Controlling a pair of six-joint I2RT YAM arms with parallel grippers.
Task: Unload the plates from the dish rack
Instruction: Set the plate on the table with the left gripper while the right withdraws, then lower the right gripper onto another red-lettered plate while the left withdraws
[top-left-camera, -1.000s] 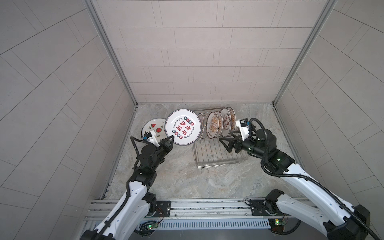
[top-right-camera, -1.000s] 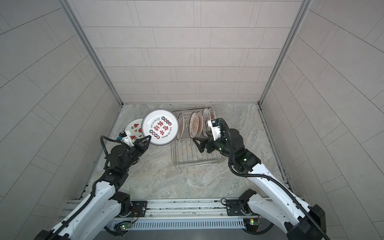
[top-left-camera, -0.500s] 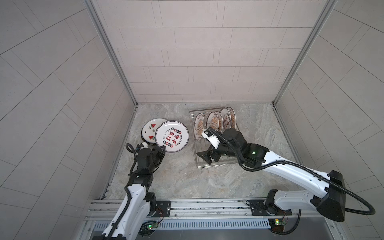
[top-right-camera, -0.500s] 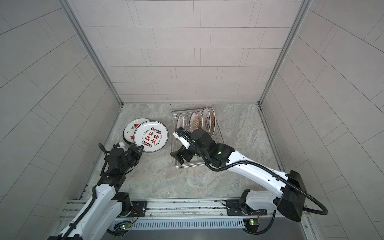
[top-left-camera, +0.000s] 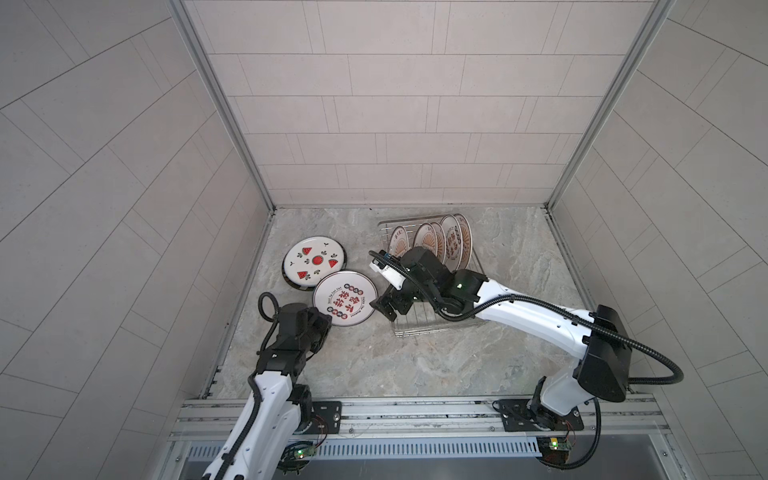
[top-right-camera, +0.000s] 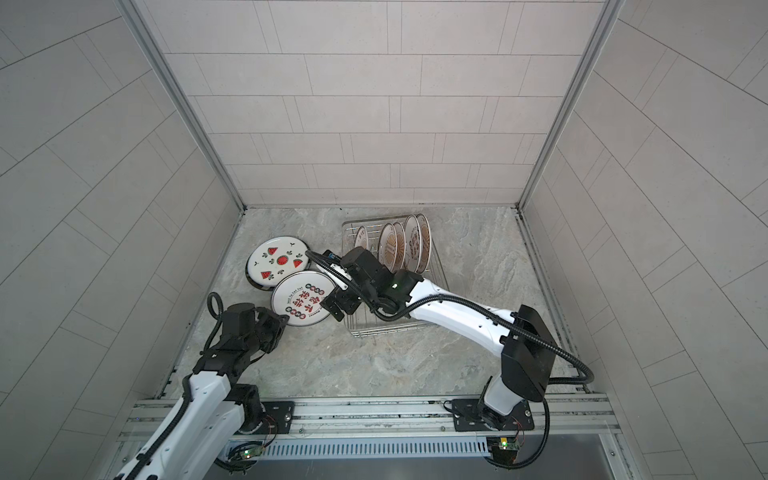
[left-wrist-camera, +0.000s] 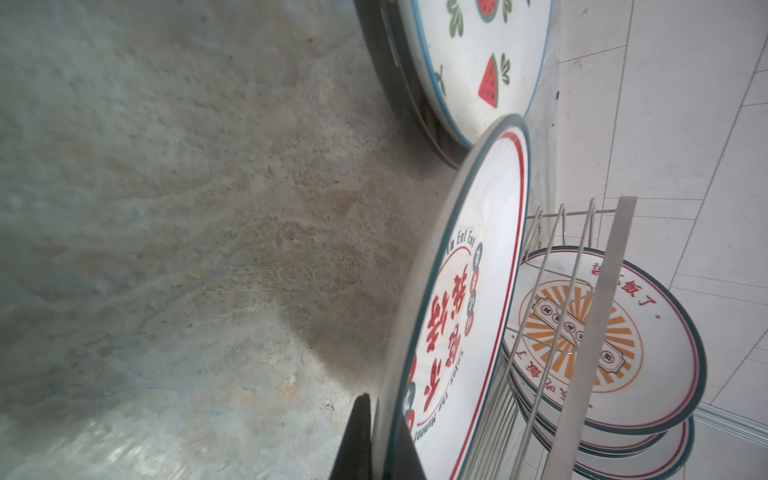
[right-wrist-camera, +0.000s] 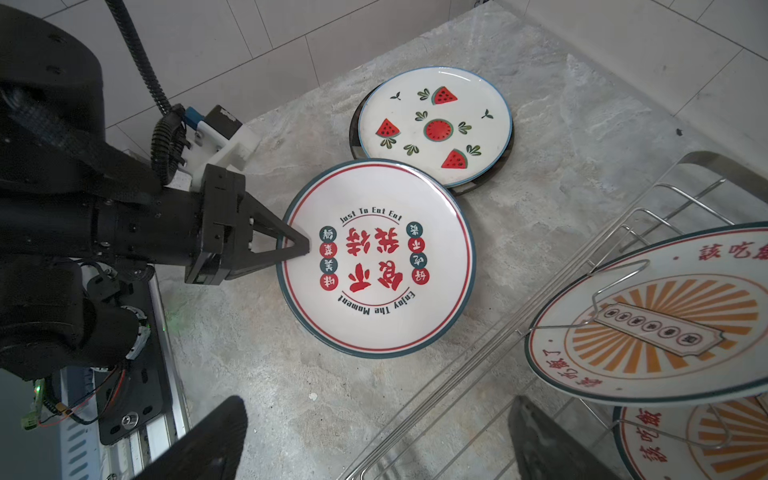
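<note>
A white plate with red characters (top-left-camera: 345, 303) (right-wrist-camera: 376, 257) lies low on the counter, and my left gripper (top-left-camera: 328, 322) (right-wrist-camera: 301, 245) is shut on its near rim. Its far edge overlaps a stack topped by the watermelon plate (top-left-camera: 314, 261) (right-wrist-camera: 434, 124). The wire dish rack (top-left-camera: 419, 328) (top-right-camera: 386, 328) holds several upright sunburst plates (top-left-camera: 451, 241) (right-wrist-camera: 648, 324) at its back. My right gripper (top-left-camera: 388, 309) (right-wrist-camera: 374, 440) hangs open and empty over the rack's front left edge, close to the held plate.
A dark-rimmed plate (right-wrist-camera: 482, 187) lies under the watermelon plate. Tiled walls close in on the left, back and right. A metal rail (top-left-camera: 415, 411) with both arm bases runs along the front edge.
My left gripper has lowered the red-character plate from raised and tilted down to the counter beside the watermelon plate. My right arm has swung left across the rack, still open.
</note>
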